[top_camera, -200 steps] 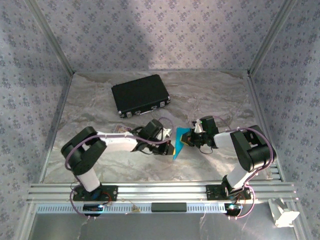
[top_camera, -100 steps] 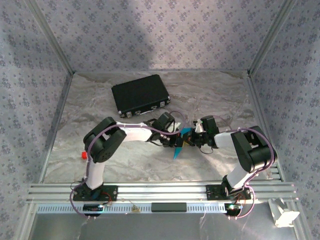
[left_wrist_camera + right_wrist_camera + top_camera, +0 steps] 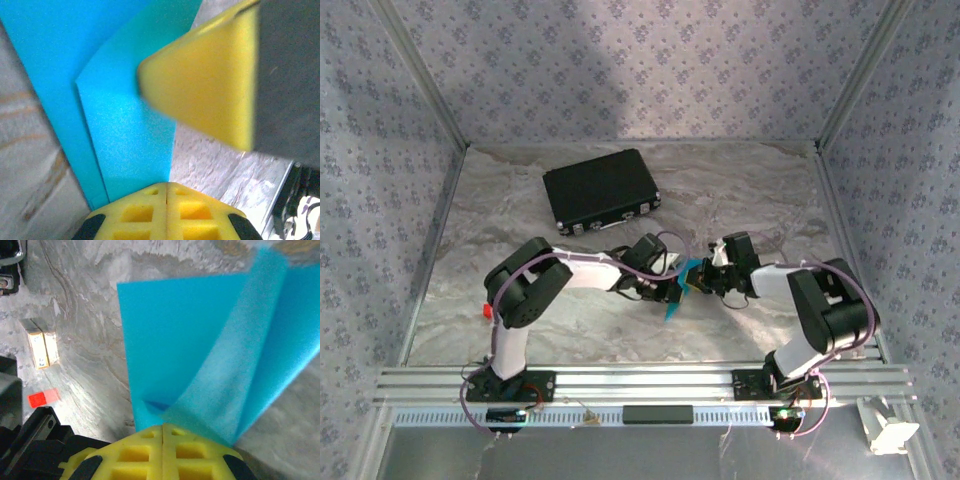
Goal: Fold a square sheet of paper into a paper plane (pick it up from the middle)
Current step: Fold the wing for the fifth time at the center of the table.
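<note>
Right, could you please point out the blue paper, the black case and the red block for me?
blue paper [image 3: 180, 335]: right wrist view, flat middle of the sheet.
black case [image 3: 602, 190]: top view, centre of its lid.
red block [image 3: 486, 310]: top view, its top face.

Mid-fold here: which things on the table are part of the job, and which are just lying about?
Part of the job:
- blue paper
- left claw and right claw, both pinching it

Lying about:
- black case
- red block
- small card
</note>
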You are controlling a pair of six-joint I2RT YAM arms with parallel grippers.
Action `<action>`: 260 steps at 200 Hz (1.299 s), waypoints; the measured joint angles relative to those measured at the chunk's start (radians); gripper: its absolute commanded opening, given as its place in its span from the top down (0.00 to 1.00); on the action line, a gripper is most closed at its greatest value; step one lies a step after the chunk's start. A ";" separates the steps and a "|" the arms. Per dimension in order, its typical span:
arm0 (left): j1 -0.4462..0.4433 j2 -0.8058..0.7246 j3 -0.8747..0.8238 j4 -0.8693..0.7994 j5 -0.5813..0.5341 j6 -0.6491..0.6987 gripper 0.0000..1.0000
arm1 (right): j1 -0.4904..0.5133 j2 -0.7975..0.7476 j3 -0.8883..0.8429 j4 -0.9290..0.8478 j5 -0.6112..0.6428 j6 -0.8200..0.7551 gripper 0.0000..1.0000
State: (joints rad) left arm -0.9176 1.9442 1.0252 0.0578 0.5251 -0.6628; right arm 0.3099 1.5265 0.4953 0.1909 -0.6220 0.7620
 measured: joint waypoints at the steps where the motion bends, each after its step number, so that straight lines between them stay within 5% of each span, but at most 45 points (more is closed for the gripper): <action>1: 0.000 -0.002 -0.003 -0.001 -0.001 0.003 1.00 | 0.000 -0.006 0.000 -0.004 0.004 -0.001 0.94; 51: 0.014 -0.063 -0.086 -0.003 0.021 0.046 1.00 | 0.016 -0.156 0.000 -0.050 0.040 -0.050 0.93; 131: 0.019 -0.063 -0.094 0.010 0.029 0.048 1.00 | 0.135 -0.002 0.010 -0.025 0.042 -0.072 0.96; 260: 0.024 -0.064 -0.112 0.061 0.027 0.030 1.00 | -0.037 0.091 0.056 0.008 -0.019 -0.072 0.96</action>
State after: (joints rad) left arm -0.8936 1.8801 0.9131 0.1184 0.5526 -0.6327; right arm 0.2733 1.6176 0.5514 0.1993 -0.6415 0.6903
